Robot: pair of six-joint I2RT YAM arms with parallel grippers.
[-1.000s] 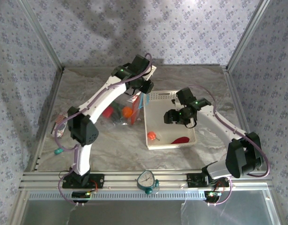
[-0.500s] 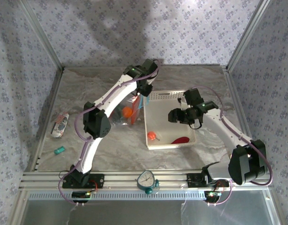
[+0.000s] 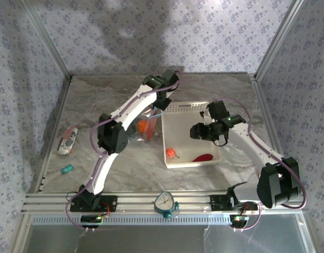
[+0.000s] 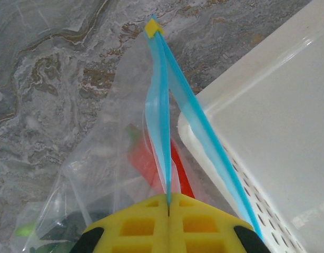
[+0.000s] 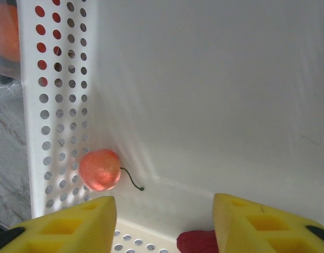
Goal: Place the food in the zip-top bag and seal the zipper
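The right tool [image 5: 164,221] hangs half-open and empty over the basket [image 5: 204,79]; the cherry [image 5: 100,169] sits in its bag-side corner. The left tool [image 4: 168,208] pinches the zipper [image 4: 157,105].

1. Overhead view: soft, even light; a broad dim shadow crosses the back wall [image 3: 135,31].
2. The arms cast faint, soft-edged shadows on the marble table [image 3: 93,105].
3. Left wrist view: the zipper [image 4: 160,105] is crisp, pale glare streaks the zip-top bag [image 4: 93,168], and the left gripper [image 4: 168,205] looks soft.
4. Right wrist view: the white basket [image 5: 230,79] is nearly washed out; the right gripper [image 5: 163,211] is blurred.
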